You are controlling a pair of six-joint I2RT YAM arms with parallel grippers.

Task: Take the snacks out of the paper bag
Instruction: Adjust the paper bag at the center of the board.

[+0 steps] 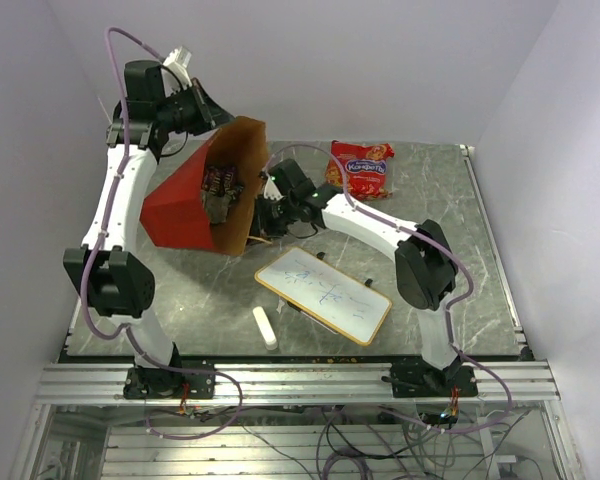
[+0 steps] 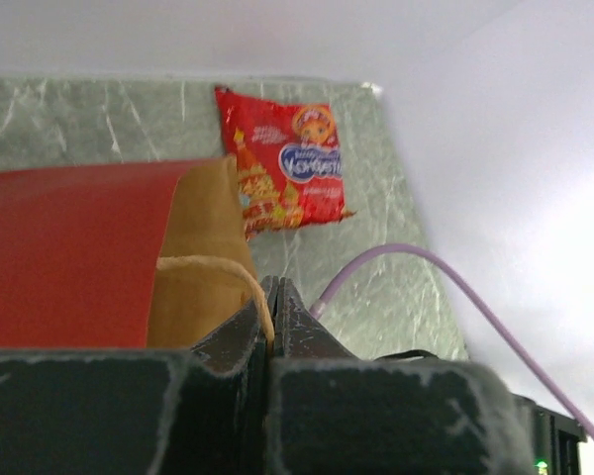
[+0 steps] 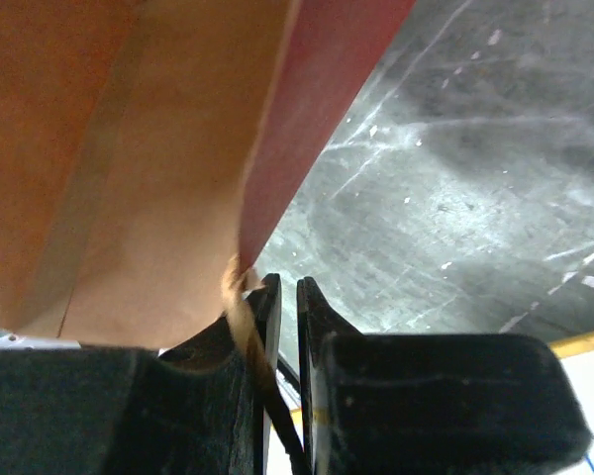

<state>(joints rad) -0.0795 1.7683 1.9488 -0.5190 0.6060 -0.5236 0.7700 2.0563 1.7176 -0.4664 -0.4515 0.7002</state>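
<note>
Lying tilted at upper left, the paper bag [image 1: 180,210] holds dark snacks [image 1: 220,188], hard to make out; left jaws pinch its handle, right jaws narrow, grip unclear.

Grey marbled table [image 1: 450,190] enclosed by plain white walls [image 1: 380,60] on three sides, aluminium rail [image 1: 300,382] along near edge, even diffuse light

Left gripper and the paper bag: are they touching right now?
Touching. The left wrist view shows the left gripper shut on the paper bag, pinching its thin tan handle.
</note>
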